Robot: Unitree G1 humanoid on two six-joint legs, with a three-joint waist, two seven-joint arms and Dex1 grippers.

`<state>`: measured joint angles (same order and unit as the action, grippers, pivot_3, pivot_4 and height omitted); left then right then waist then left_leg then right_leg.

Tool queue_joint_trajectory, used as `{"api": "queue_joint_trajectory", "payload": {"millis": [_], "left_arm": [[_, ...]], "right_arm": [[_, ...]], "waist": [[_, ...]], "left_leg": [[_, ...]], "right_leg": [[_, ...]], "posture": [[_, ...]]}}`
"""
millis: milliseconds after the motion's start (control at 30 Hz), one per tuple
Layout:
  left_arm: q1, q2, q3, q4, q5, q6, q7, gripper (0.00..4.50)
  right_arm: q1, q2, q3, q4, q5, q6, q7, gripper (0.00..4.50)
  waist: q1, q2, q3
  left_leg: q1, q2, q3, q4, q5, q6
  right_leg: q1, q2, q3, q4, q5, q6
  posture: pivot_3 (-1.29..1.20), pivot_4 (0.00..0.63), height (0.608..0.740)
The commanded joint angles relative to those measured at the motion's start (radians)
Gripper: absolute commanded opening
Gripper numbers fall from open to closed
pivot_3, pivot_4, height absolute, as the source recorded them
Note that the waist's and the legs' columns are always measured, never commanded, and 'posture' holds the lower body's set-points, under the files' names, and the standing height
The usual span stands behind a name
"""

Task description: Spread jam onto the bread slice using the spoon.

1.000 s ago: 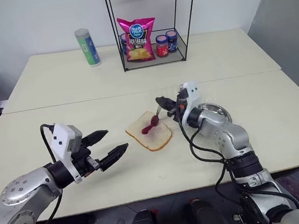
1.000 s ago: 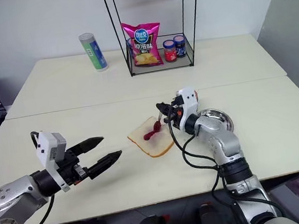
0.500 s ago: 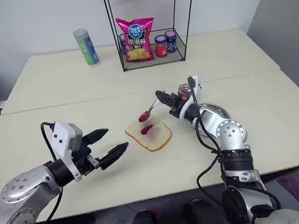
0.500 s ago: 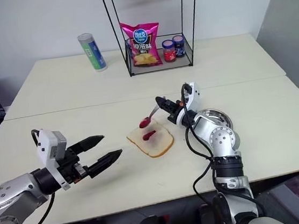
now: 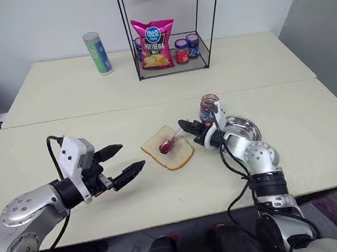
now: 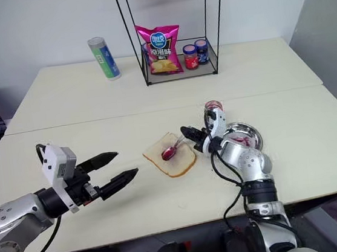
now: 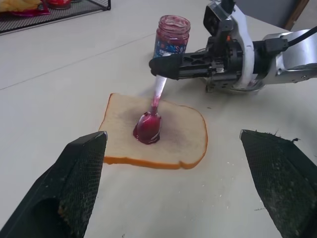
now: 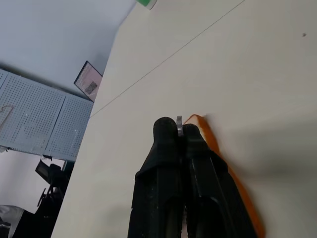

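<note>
Spoon bowl on the bread

The right pincer point(image 5: 184, 125) pinches the spoon point(image 7: 151, 117), its jam-coated bowl resting mid bread slice point(image 7: 176, 139); the left pincer point(image 5: 125, 159) hovers spread above the desk point(image 5: 66, 137).

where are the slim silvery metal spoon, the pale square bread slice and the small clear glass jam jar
slim silvery metal spoon point(image 7: 148, 128), left wrist view, jam-covered bowl
pale square bread slice point(image 7: 184, 133), left wrist view, bare crumb
small clear glass jam jar point(image 7: 171, 40), left wrist view, side wall

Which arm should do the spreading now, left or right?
Right. The right gripper is shut on the spoon, whose jam-covered bowl rests on the middle of the bread. The left gripper is open, holds nothing, and hangs off to the bread's left side.
</note>
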<state>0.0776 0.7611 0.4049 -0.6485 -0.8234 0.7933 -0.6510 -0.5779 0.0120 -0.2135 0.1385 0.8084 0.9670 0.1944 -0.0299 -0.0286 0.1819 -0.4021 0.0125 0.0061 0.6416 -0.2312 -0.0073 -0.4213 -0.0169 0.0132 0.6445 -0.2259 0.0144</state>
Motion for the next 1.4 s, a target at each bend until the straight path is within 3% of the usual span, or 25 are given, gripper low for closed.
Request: {"api": "queue_joint_trajectory", "payload": {"millis": [33,333,533,700,1100,1267,1400], "left_arm": [[-0.014,0.016,0.001,0.005,0.005,-0.026,-0.014,4.5],[-0.022,0.013,0.0,0.013,0.014,-0.033,-0.019,4.5],[-0.018,0.009,-0.001,0.002,0.013,-0.033,-0.006,4.5],[-0.018,0.013,0.003,0.002,0.012,-0.032,-0.007,4.5],[-0.038,0.022,-0.014,0.024,0.019,-0.037,-0.029,4.5],[-0.054,0.023,-0.025,0.038,0.026,-0.04,-0.038,4.5],[-0.099,0.025,-0.056,0.047,0.031,-0.038,-0.045,4.5]], "right_arm": [[0.008,-0.06,-0.026,-0.066,0.051,0.081,0.028,0.03],[-0.048,-0.052,-0.059,-0.068,0.112,0.102,0.02,0.03],[-0.137,0.034,-0.028,0.116,-0.024,-0.105,0.01,0.03],[-0.146,0.035,-0.02,0.153,-0.065,-0.148,0.021,0.03],[-0.049,-0.103,0.016,-0.083,-0.014,0.034,0.089,0.03],[-0.057,-0.117,-0.016,-0.123,0.025,0.079,0.075,0.03],[-0.089,-0.118,-0.119,-0.175,0.149,0.125,0.034,0.03]], "waist": [[0.0,0.0,0.0],[-0.003,0.0,0.0],[-0.006,0.0,0.0],[0.0,0.0,0.0],[-0.002,0.0,0.0],[-0.002,0.0,0.0],[0.0,0.0,0.0]], "left_leg": [[0.0,0.0,0.0,0.0,0.0,0.0],[0.0,0.001,0.0,0.0,0.0,0.0],[0.0,0.002,0.0,-0.001,0.0,0.0],[-0.001,0.001,0.0,-0.002,0.0,0.0],[0.0,0.0,0.0,-0.001,0.0,0.0],[0.0,0.0,0.0,-0.002,0.0,0.0],[0.0,0.0,0.0,-0.001,0.0,0.0]], "right_leg": [[0.0,0.0,0.0,0.0,-0.001,-0.001],[-0.001,0.001,0.0,0.0,-0.001,-0.001],[-0.001,0.003,0.0,0.001,0.001,0.001],[-0.002,0.002,0.0,0.0,0.0,0.002],[-0.001,0.0,0.0,0.001,0.0,0.002],[-0.001,0.001,0.0,0.001,0.0,0.002],[-0.001,0.001,0.0,0.0,0.0,0.002]], "posture": [[0.0,0.15,0.74],[0.0,0.15,0.74],[0.0,0.15,0.74],[0.0,0.15,0.74],[0.0,0.15,0.74],[0.0,0.15,0.74],[0.0,0.15,0.74]]}}
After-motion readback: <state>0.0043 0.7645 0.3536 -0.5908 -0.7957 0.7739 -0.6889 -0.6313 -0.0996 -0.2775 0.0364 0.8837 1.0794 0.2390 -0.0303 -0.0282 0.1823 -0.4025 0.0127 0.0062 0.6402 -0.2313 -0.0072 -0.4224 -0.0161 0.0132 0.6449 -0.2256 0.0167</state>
